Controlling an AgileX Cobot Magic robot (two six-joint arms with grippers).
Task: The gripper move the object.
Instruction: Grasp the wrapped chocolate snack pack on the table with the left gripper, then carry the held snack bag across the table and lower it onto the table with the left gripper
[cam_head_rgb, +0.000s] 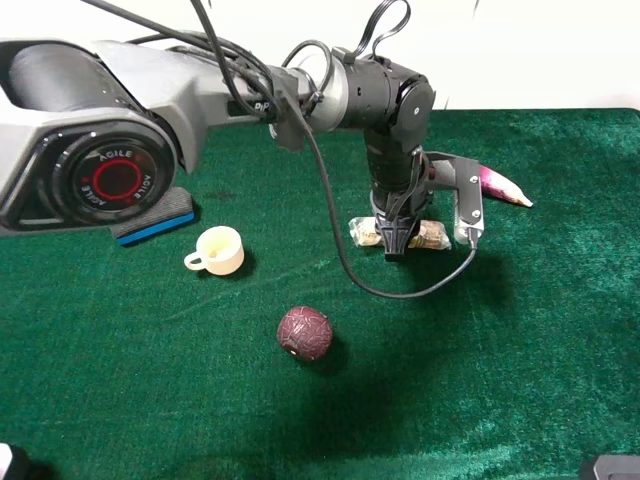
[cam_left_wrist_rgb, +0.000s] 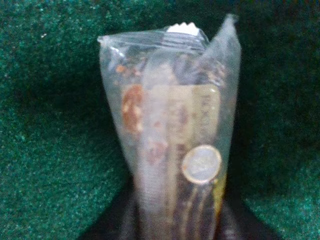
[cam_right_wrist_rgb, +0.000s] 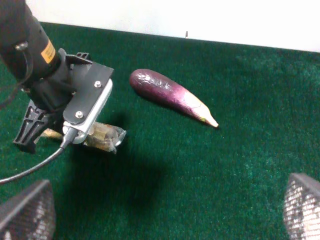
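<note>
The object is a clear packet (cam_head_rgb: 432, 236) with tan and yellow contents, lying crosswise near the middle of the green mat. My left gripper (cam_head_rgb: 397, 240) reaches in from the left and points down onto its middle, black fingers closed on it. In the left wrist view the packet (cam_left_wrist_rgb: 172, 130) fills the frame, pinched between dark fingers (cam_left_wrist_rgb: 116, 225) at its near end. The right wrist view shows the packet (cam_right_wrist_rgb: 104, 136) under the left gripper (cam_right_wrist_rgb: 30, 131), at or just above the mat. My right gripper (cam_right_wrist_rgb: 162, 212) is wide open and empty, well short of the packet.
A purple eggplant (cam_head_rgb: 503, 185) lies just behind and right of the packet; it also shows in the right wrist view (cam_right_wrist_rgb: 170, 92). A cream cup (cam_head_rgb: 218, 250), a dark red ball (cam_head_rgb: 304, 333) and a grey-and-blue eraser block (cam_head_rgb: 155, 220) sit to the left.
</note>
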